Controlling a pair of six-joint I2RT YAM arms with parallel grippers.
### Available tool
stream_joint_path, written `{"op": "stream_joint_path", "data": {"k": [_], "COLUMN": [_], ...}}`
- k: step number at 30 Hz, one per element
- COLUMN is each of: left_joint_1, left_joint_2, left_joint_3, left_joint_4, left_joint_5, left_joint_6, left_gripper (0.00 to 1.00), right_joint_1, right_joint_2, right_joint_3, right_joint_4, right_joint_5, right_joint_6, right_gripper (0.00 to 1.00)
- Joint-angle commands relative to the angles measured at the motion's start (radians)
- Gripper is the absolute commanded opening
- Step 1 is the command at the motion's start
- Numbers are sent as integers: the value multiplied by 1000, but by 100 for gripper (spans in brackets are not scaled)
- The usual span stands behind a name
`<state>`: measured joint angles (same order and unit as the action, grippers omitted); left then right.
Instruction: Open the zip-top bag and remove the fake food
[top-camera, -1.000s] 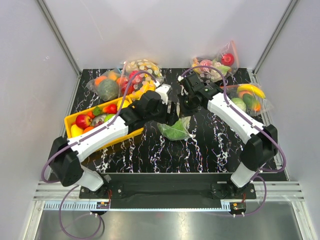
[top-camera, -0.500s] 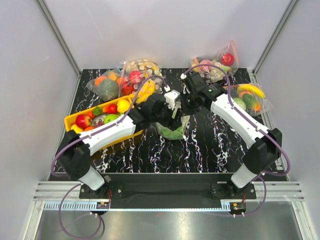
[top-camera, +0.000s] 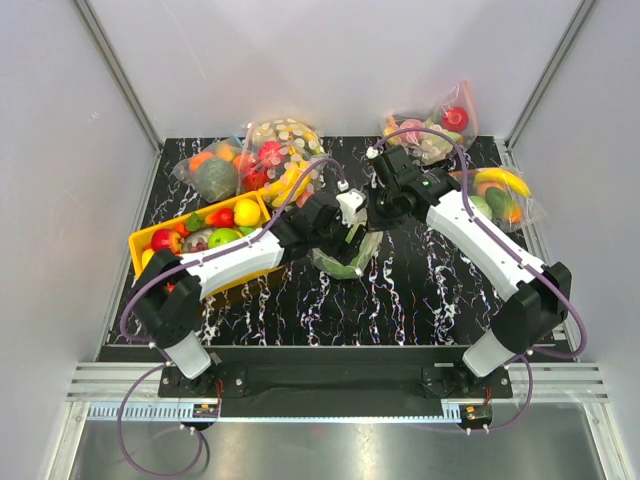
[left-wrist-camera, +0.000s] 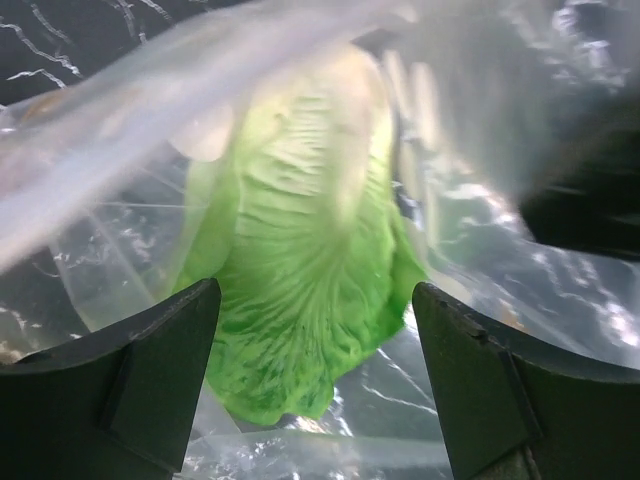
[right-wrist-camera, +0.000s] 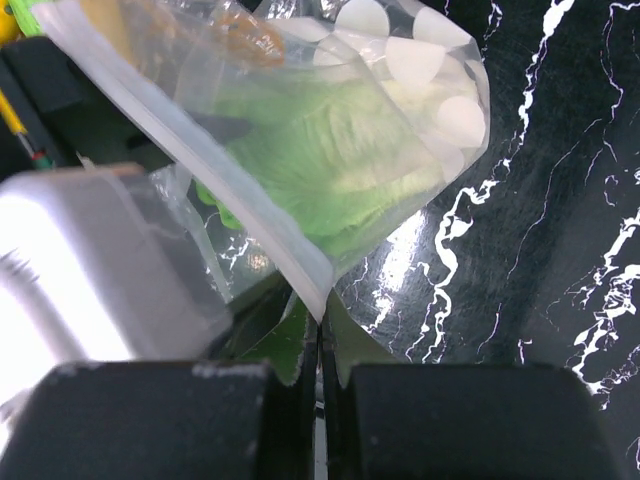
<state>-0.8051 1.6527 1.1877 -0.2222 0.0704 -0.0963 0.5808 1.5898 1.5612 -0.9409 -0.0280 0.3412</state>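
Note:
The zip-top bag (top-camera: 350, 258) lies mid-table, clear with white polka dots, also in the right wrist view (right-wrist-camera: 400, 130). A leafy green lettuce (left-wrist-camera: 300, 290) is inside it, seen through the plastic (right-wrist-camera: 320, 160). My right gripper (right-wrist-camera: 320, 330) is shut on the bag's zip edge and holds it up (top-camera: 375, 215). My left gripper (left-wrist-camera: 315, 400) is open, its jaws either side of the lettuce, reaching into the bag's mouth (top-camera: 345, 225). No apple or red fruit shows in this bag.
A yellow bin (top-camera: 145, 240) of plastic fruit stands at the left. A dotted bag with bananas (top-camera: 280, 150) and a plain bag (top-camera: 212, 175) lie at the back left. Two more bags of fruit (top-camera: 435, 125) (top-camera: 495, 195) lie at the back right.
My left gripper has moved down, from above the bag into its mouth. The right gripper has shifted slightly with the bag's edge still held.

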Motion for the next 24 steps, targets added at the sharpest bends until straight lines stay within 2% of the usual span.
{"op": "stream_joint_path", "data": {"k": [1, 11, 24], "left_joint_1": [-2, 0, 14], "left_joint_2": [24, -13, 124], "left_joint_3": [-8, -91, -5], "left_joint_4": [54, 136, 69], "left_joint_5": [-95, -135, -81], "left_joint_6": [64, 124, 216], "left_gripper": [84, 88, 92], "right_joint_1": [-2, -88, -147], "right_joint_2": [-45, -65, -56], "right_joint_3": [-10, -61, -78], "right_joint_4": [22, 36, 54], "right_joint_5": [-16, -70, -131], "right_joint_6": [7, 16, 22], "right_gripper": [0, 0, 0]}}
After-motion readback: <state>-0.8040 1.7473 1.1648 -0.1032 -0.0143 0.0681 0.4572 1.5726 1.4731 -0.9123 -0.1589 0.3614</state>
